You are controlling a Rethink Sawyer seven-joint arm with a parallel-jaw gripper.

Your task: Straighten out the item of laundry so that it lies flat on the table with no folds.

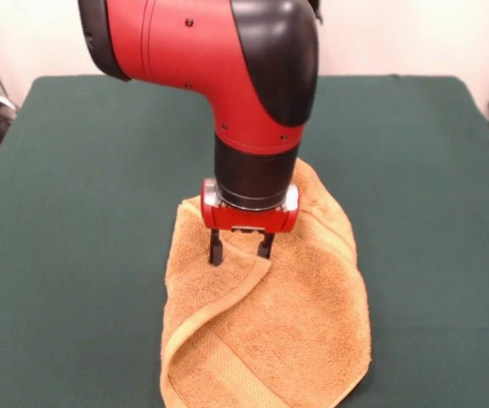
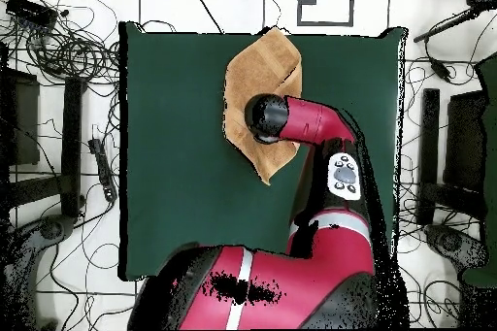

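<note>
Towel (image 1: 287,331) golden-orange, edge flap folded over, on table (image 1: 74,212) | end effector (image 1: 241,252) fingers apart, tips on cloth, gripping nothing

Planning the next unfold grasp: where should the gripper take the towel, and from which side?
Probably the folded-over hem running diagonally across the towel in the front view. It sits raised above the layer beneath, just below the open gripper. Come straight down, fingers astride that edge, then draw the flap outward over the table.

Low front camera close across table (image 1: 74,212), overhead straight down, both sharing towel (image 1: 287,340)
</note>
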